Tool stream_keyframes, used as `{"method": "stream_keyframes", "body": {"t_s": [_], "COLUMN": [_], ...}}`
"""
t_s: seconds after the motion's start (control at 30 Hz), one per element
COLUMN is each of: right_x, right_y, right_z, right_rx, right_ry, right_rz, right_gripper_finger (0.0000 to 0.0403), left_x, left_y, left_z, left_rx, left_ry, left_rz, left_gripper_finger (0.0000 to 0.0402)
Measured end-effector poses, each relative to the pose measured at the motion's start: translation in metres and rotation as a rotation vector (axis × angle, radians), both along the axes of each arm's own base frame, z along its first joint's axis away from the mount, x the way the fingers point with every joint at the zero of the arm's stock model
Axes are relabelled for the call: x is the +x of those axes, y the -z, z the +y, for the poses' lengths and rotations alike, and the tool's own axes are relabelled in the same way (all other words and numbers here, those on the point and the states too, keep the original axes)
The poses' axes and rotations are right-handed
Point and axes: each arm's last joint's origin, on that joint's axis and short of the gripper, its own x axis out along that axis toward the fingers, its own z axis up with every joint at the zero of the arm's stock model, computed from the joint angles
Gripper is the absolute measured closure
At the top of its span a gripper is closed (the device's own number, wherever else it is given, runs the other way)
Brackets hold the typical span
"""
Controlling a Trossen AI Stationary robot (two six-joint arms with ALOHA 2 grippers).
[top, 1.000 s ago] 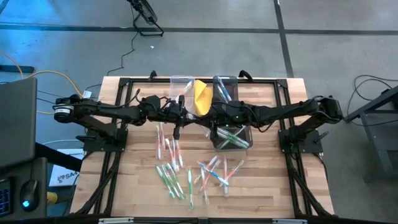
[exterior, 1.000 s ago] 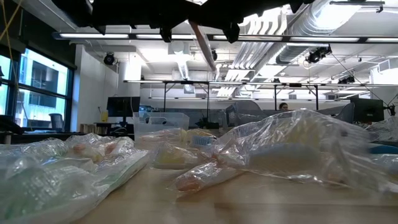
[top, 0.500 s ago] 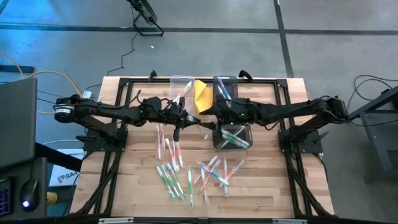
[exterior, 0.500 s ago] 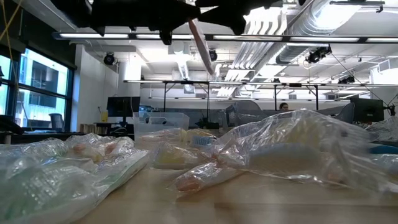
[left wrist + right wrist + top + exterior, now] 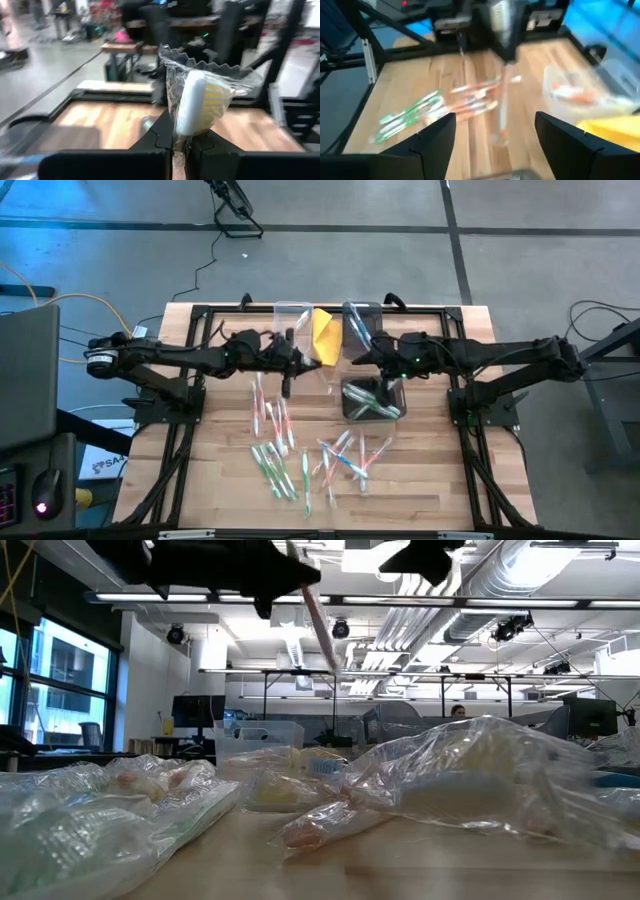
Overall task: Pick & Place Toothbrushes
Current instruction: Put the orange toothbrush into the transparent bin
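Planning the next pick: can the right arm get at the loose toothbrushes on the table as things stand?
Probably yes. The right gripper has open, empty jaws above the table near the dark bin, and the loose toothbrushes lie uncovered on the wood beyond the bin; nothing blocks the way down.

The worktop (image 5: 430,480) is made of light wood with a black frame around it. Lots of small toothbrushes (image 5: 300,452) in clear wrappers lie loose on it, near its middle and front. A dark bin (image 5: 372,400) with some toothbrushes inside sits on it. A clear bin (image 5: 287,318) and a yellow folded thing (image 5: 324,334) sit at the back.
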Motion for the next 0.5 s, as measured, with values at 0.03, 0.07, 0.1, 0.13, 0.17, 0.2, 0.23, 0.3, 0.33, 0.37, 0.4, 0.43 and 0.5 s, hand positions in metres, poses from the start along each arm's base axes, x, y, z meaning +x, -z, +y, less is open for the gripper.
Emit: {"method": "stream_keyframes", "body": {"t_s": [0.03,0.07,0.1,0.13,0.17,0.2,0.23,0.3,0.33,0.37,0.4,0.43,0.5], "right_x": [-0.004,-0.006,-0.008,-0.009,-0.010,-0.011,-0.012,-0.013,-0.014,-0.014,-0.014,-0.014,-0.014], "right_y": [0.002,0.006,0.009,0.010,0.011,0.013,0.014,0.016,0.016,0.017,0.016,0.016,0.016], "right_z": [0.000,0.000,0.000,0.000,0.000,0.000,0.000,0.000,0.000,0.000,0.000,0.000,0.000], "right_rx": [0.013,0.025,0.034,0.046,0.055,0.063,0.073,0.087,0.091,0.094,0.094,0.094,0.094], "right_ry": [0.005,0.013,0.019,0.026,0.032,0.038,0.044,0.053,0.056,0.059,0.059,0.059,0.060], "right_rz": [0.033,0.079,0.108,0.123,0.142,0.166,0.183,0.199,0.209,0.212,0.206,0.203,0.206], "right_gripper_finger": [0.0144,0.0147,0.0150,0.0154,0.0156,0.0159,0.0162,0.0166,0.0168,0.0170,0.0171,0.0173,0.0175], "left_x": [-0.001,-0.002,-0.003,-0.003,-0.004,-0.005,-0.006,-0.009,-0.010,-0.012,-0.014,-0.016,-0.020], "left_y": [-0.001,-0.003,-0.005,-0.008,-0.009,-0.010,-0.010,-0.015,-0.019,-0.022,-0.023,-0.025,-0.029], "left_z": [0.005,0.011,0.017,0.024,0.030,0.036,0.042,0.054,0.060,0.065,0.071,0.076,0.087], "left_rx": [-0.004,-0.008,-0.010,-0.014,-0.025,-0.041,-0.055,-0.070,-0.082,-0.098,-0.113,-0.125,-0.141], "left_ry": [-0.022,-0.045,-0.070,-0.099,-0.126,-0.151,-0.178,-0.222,-0.247,-0.275,-0.300,-0.322,-0.364], "left_rz": [0.014,0.027,0.035,0.044,0.065,0.089,0.111,0.138,0.144,0.152,0.168,0.179,0.188], "left_gripper_finger": [0.0396,0.0396,0.0396,0.0396,0.0396,0.0396,0.0396,0.0396,0.0396,0.0396,0.0396,0.0396,0.0396]}}
